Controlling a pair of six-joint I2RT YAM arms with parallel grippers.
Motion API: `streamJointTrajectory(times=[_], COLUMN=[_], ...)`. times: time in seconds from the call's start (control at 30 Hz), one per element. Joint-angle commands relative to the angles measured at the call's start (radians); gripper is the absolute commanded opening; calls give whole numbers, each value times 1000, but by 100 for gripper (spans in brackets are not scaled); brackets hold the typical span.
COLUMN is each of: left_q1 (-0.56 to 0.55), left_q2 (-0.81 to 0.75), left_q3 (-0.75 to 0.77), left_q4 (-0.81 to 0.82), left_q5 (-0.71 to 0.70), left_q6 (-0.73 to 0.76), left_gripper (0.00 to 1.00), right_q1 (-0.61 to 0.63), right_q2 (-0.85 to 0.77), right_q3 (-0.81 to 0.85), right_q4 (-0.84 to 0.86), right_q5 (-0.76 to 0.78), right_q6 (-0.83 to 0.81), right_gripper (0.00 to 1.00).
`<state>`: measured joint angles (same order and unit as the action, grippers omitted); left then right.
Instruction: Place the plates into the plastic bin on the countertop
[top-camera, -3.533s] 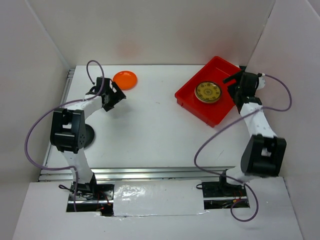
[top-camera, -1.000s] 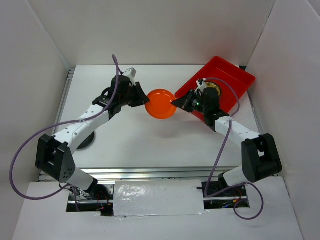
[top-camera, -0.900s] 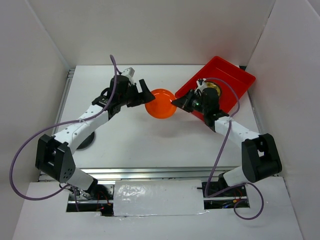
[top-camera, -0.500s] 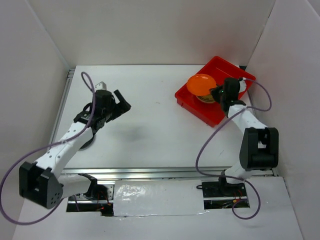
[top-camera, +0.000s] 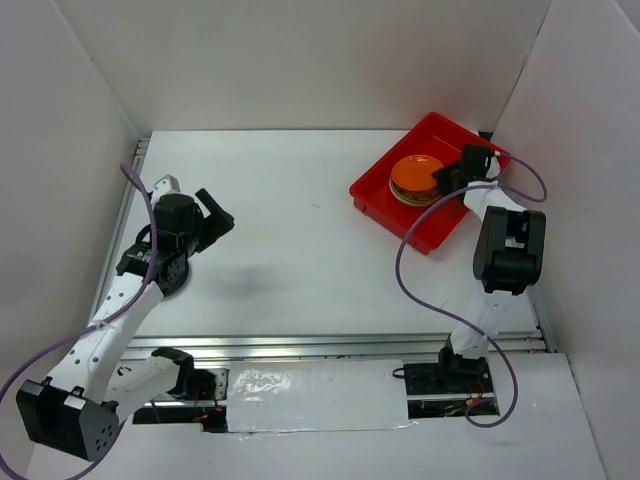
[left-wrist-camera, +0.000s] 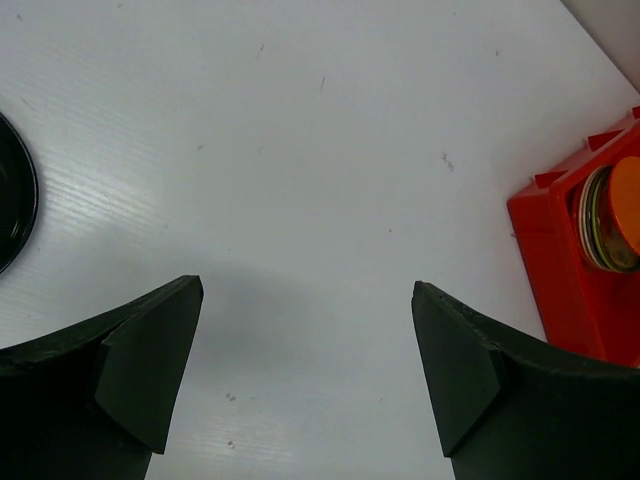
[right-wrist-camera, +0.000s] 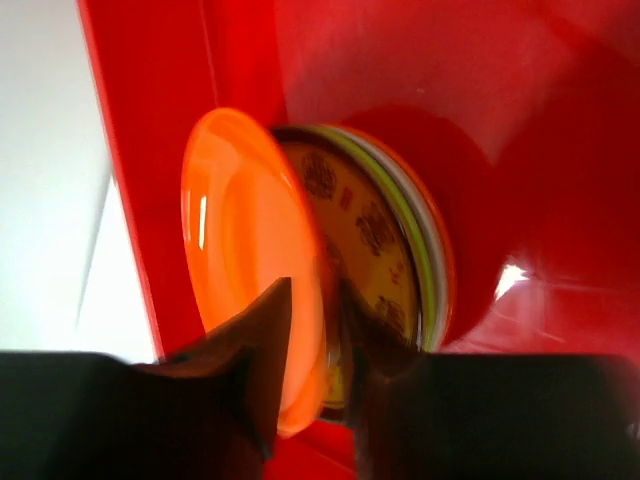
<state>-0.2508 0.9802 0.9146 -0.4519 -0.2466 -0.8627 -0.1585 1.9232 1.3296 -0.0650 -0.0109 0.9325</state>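
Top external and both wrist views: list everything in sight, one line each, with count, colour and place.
Shallow rectangular plastic bin: one, bright red, far right of the countertop.
Round orange plate: one, on top of the stack in the bin, its rim between the right tool's fingers.
Stacked round plates: count unclear, gold-patterned uppermost with lime green and pale edges below, in the bin.
Dark round disc: one, black, left side of the countertop, mostly cut off.
Flat white countertop: one, enclosed by white walls.
Metal rail: one, silver, front edge.
Left tool: one, black, open over bare countertop.
Right tool: one, black, opening at the orange plate's rim.
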Motion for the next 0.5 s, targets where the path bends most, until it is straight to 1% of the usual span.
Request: streamJointTrajectory(times=[0.0,0.07,0.13,0.17,0.2,0.3,0.33,0.37,0.43,0.47], left_q1=[5,8,13,22,28,74,87,102,140,157], left_q2=[-24,-66,-84,-95,-98,-106,-104,-104,-106,-107], left_q3=[61,66,61,58,38,-6,-19,-25,-54,-65], left_q4=[-47,-71,-96,-111,-138,-151,-149,-149,-142,-142], left_q5=[-25,-43,-68,-103,-121,-123,-115,-109,-94,-94], left_q6=[21,18,1,-33,-56,-125,-140,-171,-202,-237], left_gripper=[99,99,99,99,99,99,99,99,99,99], right_q1=[5,13,16,19,20,27,27,28,34,54], right_q2=[-61,-143,-205,-272,-306,-433,-463,-525,-594,-672], right_q3=[30,-18,-55,-97,-124,-231,-256,-283,-366,-406], right_q4=[-12,-12,-16,-21,-22,-15,-9,1,20,98], right_q5=[-14,8,54,81,94,130,126,115,59,20], right_q6=[-1,8,11,14,15,22,23,22,12,-9], right_gripper=[71,100,100,100,100,100,100,100,100,100])
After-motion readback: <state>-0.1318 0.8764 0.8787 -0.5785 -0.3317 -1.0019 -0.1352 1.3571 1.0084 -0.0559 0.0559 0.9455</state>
